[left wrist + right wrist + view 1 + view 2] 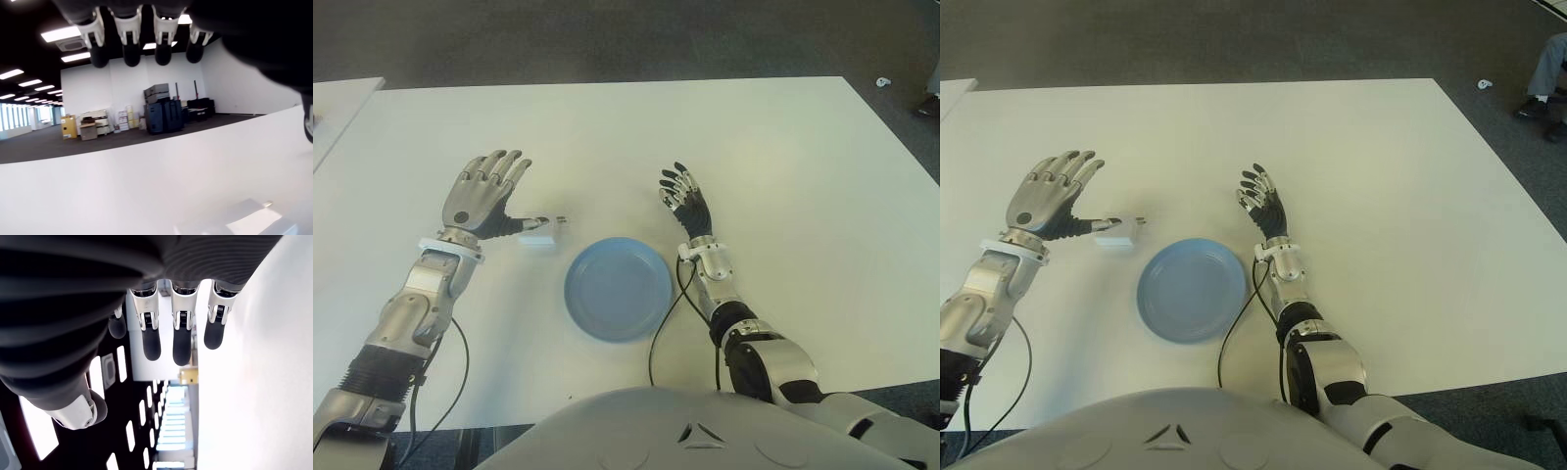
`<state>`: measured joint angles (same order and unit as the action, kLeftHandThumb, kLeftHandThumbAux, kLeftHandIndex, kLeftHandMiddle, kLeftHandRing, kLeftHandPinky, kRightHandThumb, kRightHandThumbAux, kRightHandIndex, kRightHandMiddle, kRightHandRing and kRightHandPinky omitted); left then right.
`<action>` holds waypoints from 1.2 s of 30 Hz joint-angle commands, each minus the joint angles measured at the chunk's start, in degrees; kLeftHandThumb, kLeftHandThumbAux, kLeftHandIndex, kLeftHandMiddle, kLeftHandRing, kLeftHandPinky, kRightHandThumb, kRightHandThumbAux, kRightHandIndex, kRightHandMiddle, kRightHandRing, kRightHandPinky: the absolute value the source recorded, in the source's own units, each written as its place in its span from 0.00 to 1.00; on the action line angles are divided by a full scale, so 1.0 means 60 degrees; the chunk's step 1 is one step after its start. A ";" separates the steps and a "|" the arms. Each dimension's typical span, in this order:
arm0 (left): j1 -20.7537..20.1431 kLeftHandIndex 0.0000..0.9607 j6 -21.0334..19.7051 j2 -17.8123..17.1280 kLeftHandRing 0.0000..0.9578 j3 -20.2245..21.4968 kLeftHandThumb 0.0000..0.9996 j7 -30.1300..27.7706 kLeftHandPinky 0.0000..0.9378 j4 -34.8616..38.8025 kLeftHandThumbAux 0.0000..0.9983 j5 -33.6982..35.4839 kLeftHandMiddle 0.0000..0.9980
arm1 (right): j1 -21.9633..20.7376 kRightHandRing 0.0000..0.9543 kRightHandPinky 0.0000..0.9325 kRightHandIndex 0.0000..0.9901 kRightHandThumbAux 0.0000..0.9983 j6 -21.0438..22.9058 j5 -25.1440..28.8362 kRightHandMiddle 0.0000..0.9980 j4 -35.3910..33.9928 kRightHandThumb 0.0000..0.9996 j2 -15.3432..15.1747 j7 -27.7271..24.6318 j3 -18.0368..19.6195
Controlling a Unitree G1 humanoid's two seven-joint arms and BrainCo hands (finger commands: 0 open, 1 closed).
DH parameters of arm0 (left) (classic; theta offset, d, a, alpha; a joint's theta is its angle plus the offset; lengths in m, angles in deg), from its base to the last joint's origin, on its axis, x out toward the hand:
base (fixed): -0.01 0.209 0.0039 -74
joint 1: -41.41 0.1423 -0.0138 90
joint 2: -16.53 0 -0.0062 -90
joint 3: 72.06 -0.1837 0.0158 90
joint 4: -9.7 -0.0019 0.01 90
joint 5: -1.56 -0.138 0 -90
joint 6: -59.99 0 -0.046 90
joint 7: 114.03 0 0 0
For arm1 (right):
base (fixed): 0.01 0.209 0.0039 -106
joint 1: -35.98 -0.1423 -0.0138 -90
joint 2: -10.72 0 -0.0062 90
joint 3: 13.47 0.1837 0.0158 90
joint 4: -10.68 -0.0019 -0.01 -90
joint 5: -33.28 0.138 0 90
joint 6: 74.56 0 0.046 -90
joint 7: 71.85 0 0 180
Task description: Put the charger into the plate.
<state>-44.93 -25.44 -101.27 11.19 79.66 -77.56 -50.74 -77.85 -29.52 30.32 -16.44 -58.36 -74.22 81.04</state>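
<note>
Right now your left hand (487, 194) sits with fingers spread and nothing grasped, its thumb tip just beside the white charger (538, 236), which lies flat on the white table (783, 176). You have the blue plate (619, 287) near the charger, toward the robot's right and closer to its body. Your right hand (682, 194) shows beyond the plate's right rim, fingers loosely extended and empty. Bare tabletop runs wide toward the far and right edges.
</note>
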 commanded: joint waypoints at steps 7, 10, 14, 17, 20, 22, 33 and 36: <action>-0.0057 0.00 0.2426 -0.0407 0.00 0.0920 0.27 -0.1086 0.00 0.0065 0.33 0.2927 0.00 | 0.1035 0.25 0.24 0.03 0.68 0.0400 0.0066 0.23 0.0663 0.23 0.0090 0.0157 0.0023; -0.0204 0.00 0.2864 -0.0449 0.00 0.1077 0.27 -0.1677 0.00 0.0033 0.30 0.3786 0.00 | 0.1029 0.25 0.24 0.04 0.69 0.0429 0.0021 0.23 0.0666 0.23 0.0084 0.0254 -0.0010; -0.0479 0.00 0.3316 -0.0618 0.00 0.1213 0.29 -0.2467 0.00 -0.0177 0.30 0.4551 0.00 | 0.1023 0.26 0.24 0.04 0.70 0.0453 -0.0028 0.24 0.0671 0.22 0.0075 0.0377 -0.0060; -0.0827 0.00 0.3577 -0.0778 0.00 0.1223 0.30 -0.2939 0.00 -0.0644 0.29 0.4771 0.00 | 0.1019 0.26 0.25 0.04 0.70 0.0468 -0.0044 0.24 0.0670 0.22 0.0058 0.0435 -0.0102; -0.1549 0.00 0.4226 -0.0978 0.00 0.0969 0.31 -0.3211 0.00 -0.2018 0.29 0.4679 0.00 | 0.1016 0.26 0.25 0.04 0.71 0.0482 -0.0060 0.24 0.0672 0.21 0.0045 0.0483 -0.0144; -0.2278 0.00 0.4940 -0.1106 0.00 0.0535 0.31 -0.3168 0.00 -0.3517 0.27 0.4240 0.00 | 0.1012 0.25 0.24 0.04 0.71 0.0492 -0.0062 0.23 0.0671 0.21 0.0032 0.0494 -0.0160; -0.4298 0.00 0.7078 -0.1091 0.00 -0.0958 0.32 -0.2627 0.00 -0.7144 0.20 0.2726 0.00 | 0.1037 0.25 0.24 0.04 0.71 0.0582 -0.0014 0.23 0.0613 0.21 -0.0014 0.0415 -0.0181; -0.4660 0.00 0.7509 -0.1082 0.00 -0.1215 0.32 -0.2451 0.00 -0.7816 0.19 0.2496 0.00 | 0.1056 0.25 0.24 0.04 0.71 0.0568 -0.0010 0.23 0.0596 0.20 -0.0017 0.0413 -0.0184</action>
<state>-70.39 16.50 -108.24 6.54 63.65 -119.03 -32.93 -77.86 -29.00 29.99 -16.78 -58.63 -71.70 79.85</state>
